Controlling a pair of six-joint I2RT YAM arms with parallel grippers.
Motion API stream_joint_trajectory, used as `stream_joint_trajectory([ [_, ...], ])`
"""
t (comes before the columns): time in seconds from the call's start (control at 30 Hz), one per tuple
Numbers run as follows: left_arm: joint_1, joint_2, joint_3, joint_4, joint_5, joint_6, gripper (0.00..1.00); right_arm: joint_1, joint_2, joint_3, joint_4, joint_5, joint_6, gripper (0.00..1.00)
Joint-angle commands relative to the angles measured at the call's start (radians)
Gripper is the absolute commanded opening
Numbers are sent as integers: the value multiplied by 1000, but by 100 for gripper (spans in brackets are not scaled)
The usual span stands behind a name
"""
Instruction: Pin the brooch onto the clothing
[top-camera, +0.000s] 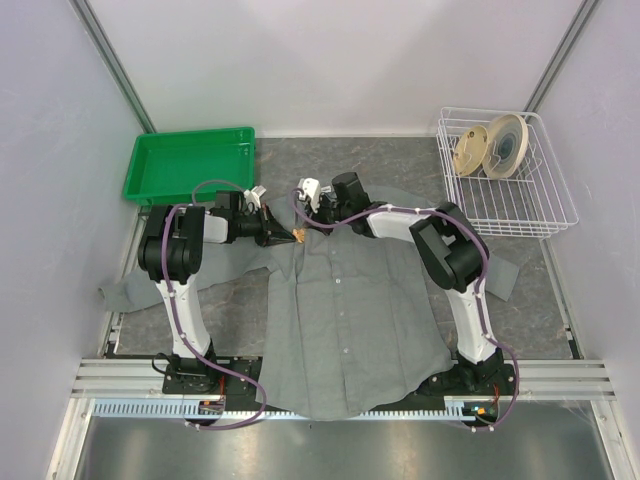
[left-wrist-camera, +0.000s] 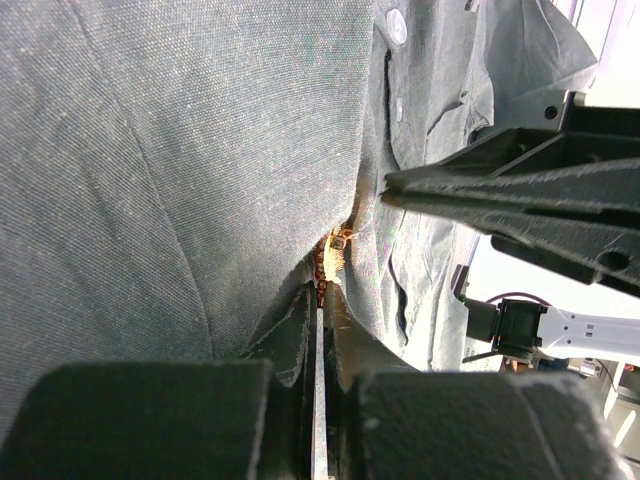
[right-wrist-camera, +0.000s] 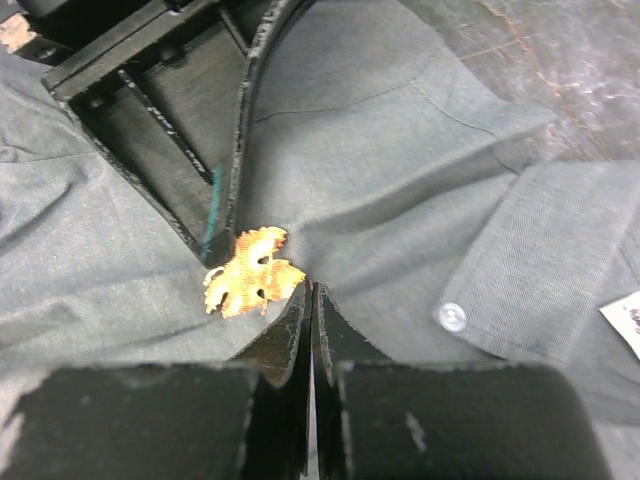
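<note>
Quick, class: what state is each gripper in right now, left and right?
Left gripper: shut on the brooch.
Right gripper: shut, tips beside the brooch on the shirt; what it pinches cannot be told.

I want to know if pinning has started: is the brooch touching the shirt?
Touching. In the right wrist view the brooch lies flat against the grey shirt, with no gap between them.

Was lit brightly and evenly from overhead, with soft shadows. Showed the clothing (right-wrist-camera: 400, 150) sharp, even close up in both wrist views; blew out white at left-wrist right edge.
</note>
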Motion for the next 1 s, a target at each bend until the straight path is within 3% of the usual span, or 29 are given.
stream_joint_trajectory([
  [0.0,-4,15,18,-10,15,42,2,-16,-69,-12,51,-27,8,7],
  [0.23,4,-13,5,-8,-16,53,2,-23,-93,32,-17,28,38,31],
  [0.53,14,-97,121,-215,-85,208,2,-56,-87,161,-352,222,58,55],
  [0.77,14,-122,130,-313,-146,269,2,-103,-67,209,-585,351,130,52],
  [0.97,1,-137,150,-373,-220,307,2,-141,-44,219,-666,416,179,51],
])
